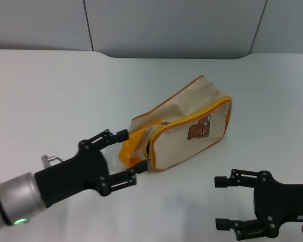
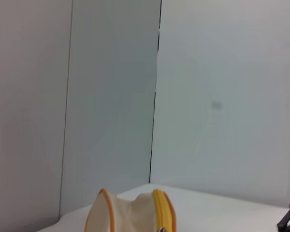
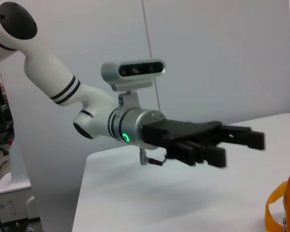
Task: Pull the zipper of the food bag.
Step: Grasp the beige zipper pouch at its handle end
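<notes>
The food bag is a cream pouch with orange piping and a brown bear patch, lying on its side on the white table. The zipper is a yellow line along its upper edge, with a small silver pull tab. The orange strap hangs at the bag's near end. My left gripper is open, its fingertips either side of the strap end; I cannot tell whether they touch it. It also shows in the right wrist view. My right gripper is open and empty, in front of the bag.
A grey panelled wall stands behind the table. The left wrist view shows the bag's top and the zip line against that wall. The right wrist view shows the strap at its edge.
</notes>
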Controlling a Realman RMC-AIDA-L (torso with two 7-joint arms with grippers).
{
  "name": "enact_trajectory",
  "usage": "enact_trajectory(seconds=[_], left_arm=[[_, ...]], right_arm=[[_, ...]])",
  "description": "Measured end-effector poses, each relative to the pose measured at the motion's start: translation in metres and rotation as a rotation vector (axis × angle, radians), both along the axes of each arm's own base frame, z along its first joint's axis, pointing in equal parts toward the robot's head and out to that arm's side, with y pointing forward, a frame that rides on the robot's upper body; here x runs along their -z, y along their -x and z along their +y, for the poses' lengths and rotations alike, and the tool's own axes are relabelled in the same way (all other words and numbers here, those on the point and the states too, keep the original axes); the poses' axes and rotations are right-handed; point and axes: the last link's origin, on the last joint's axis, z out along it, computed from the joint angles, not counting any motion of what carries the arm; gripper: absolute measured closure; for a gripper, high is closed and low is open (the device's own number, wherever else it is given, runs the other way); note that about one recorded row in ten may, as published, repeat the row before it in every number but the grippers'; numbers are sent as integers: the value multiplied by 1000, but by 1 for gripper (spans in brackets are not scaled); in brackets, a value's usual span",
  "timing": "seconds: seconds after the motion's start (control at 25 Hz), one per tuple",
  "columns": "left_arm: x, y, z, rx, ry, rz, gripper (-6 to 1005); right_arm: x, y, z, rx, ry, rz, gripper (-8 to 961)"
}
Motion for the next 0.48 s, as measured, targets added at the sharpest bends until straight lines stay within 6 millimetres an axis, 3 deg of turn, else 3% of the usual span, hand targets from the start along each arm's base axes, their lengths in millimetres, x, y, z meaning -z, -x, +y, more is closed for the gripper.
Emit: enact_trajectory(seconds=[0.48], left_arm=[[35, -13, 25, -21, -63, 119, 243]], right_arm=[[0, 0, 0, 3, -2, 1, 162]])
